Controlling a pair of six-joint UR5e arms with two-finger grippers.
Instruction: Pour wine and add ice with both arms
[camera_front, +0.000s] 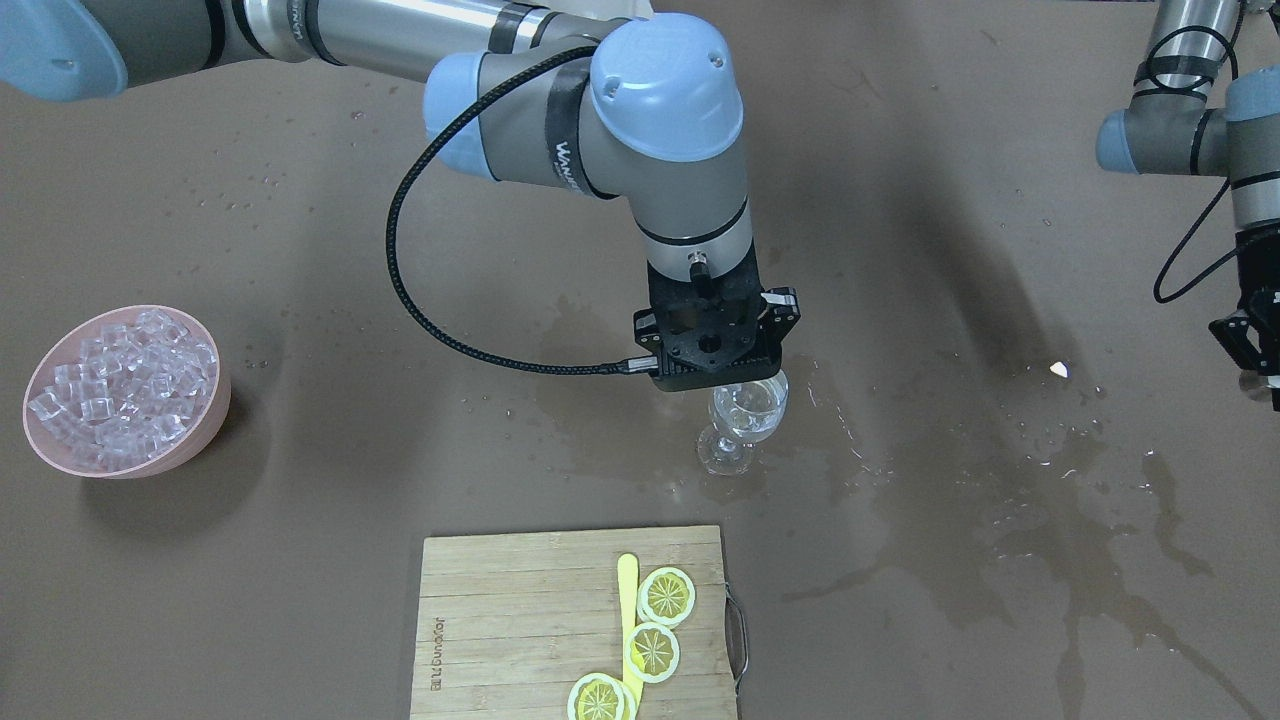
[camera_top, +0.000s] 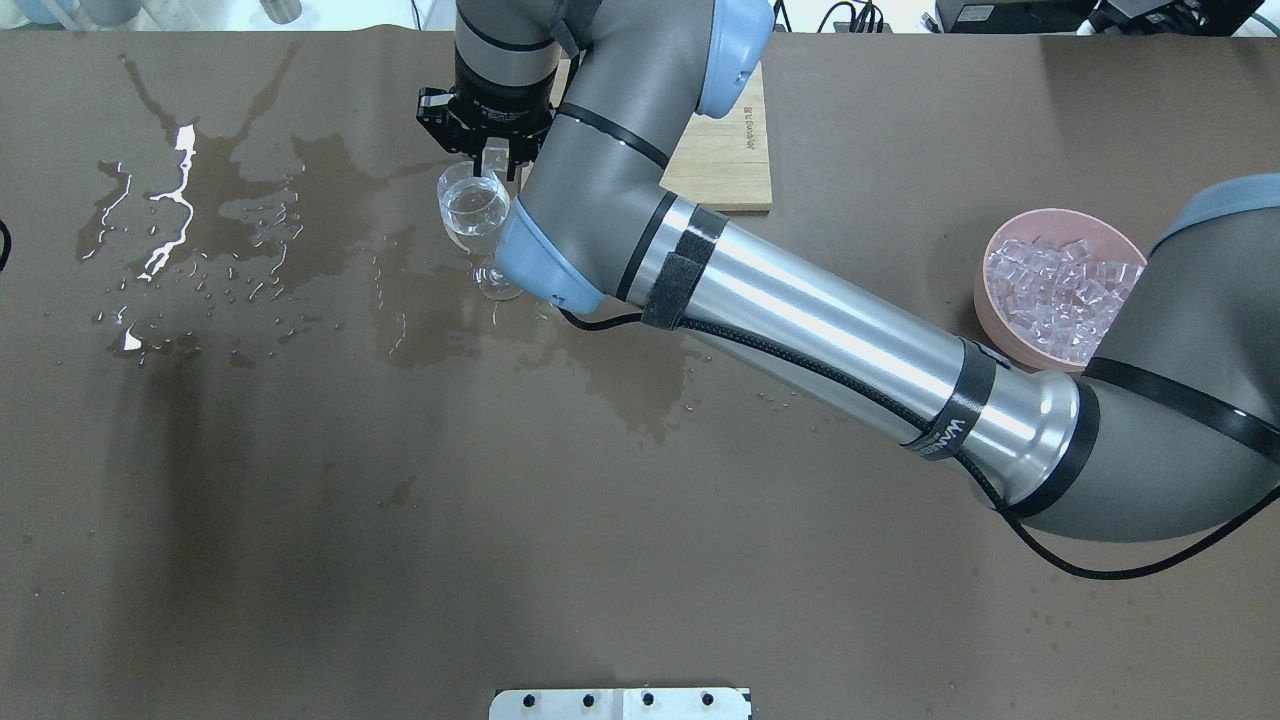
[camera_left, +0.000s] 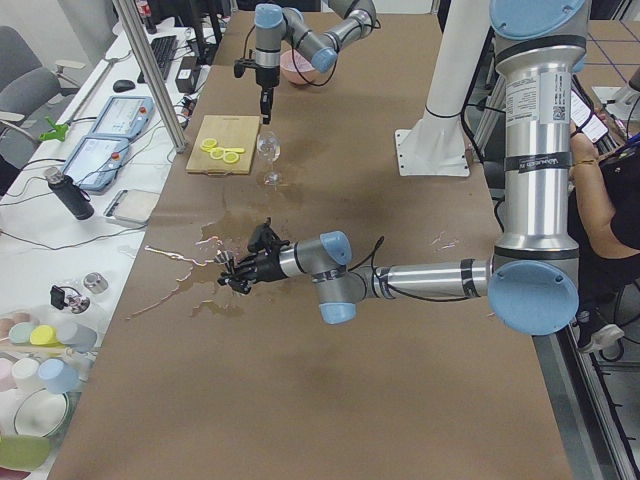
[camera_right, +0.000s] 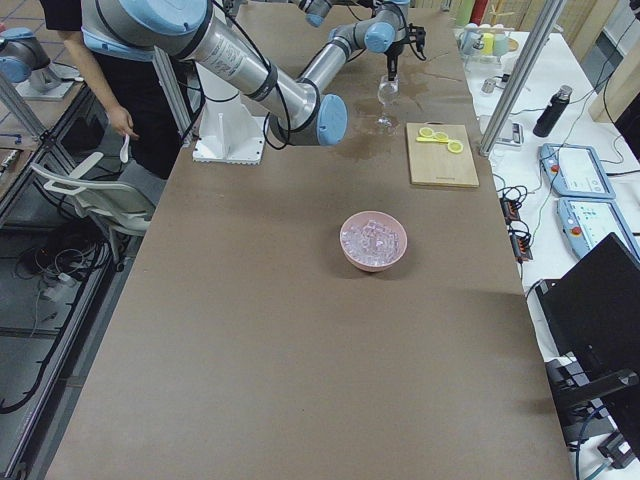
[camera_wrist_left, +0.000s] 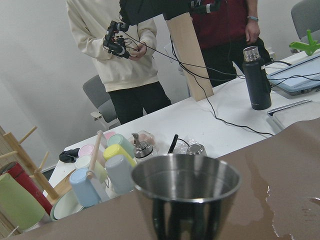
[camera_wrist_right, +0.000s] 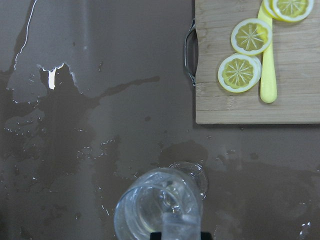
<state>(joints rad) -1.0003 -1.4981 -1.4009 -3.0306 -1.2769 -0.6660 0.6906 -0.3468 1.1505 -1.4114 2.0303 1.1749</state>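
Glass (camera_front: 725, 456) with wine (camera_front: 752, 418), bowl (camera_front: 213, 425) with ice (camera_front: 120, 390).

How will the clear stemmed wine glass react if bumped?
Probably tippy: the clear stemmed wine glass has a narrow foot, liquid in its bowl. The wet brown table around it may let it slide. Thin glass, likely fragile.
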